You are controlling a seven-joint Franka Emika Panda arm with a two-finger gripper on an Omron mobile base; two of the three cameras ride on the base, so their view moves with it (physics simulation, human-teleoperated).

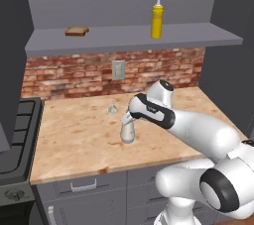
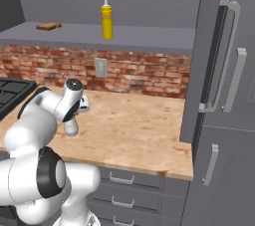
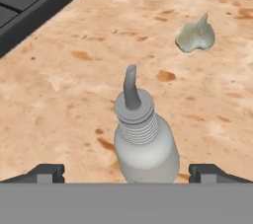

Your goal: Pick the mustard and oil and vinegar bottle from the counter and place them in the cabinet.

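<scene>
Claw point(image 3: 126, 171) spread apart, fingertips point(image 3: 47, 172) flanking upright oil bottle point(image 3: 143, 139) on desk point(image 3: 69, 99); mustard point(image 1: 157, 19) up in cabinet point(image 1: 124, 35), well above.

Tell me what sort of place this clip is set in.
A simulated kitchen, it seems: a wood-grain counter over grey drawers, a brick backsplash with a stove beside it, and a mustard bottle on the open cabinet shelf.

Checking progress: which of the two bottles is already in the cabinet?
The yellow mustard, upright on the cabinet shelf; the pale oil and vinegar bottle stands on the counter.
</scene>
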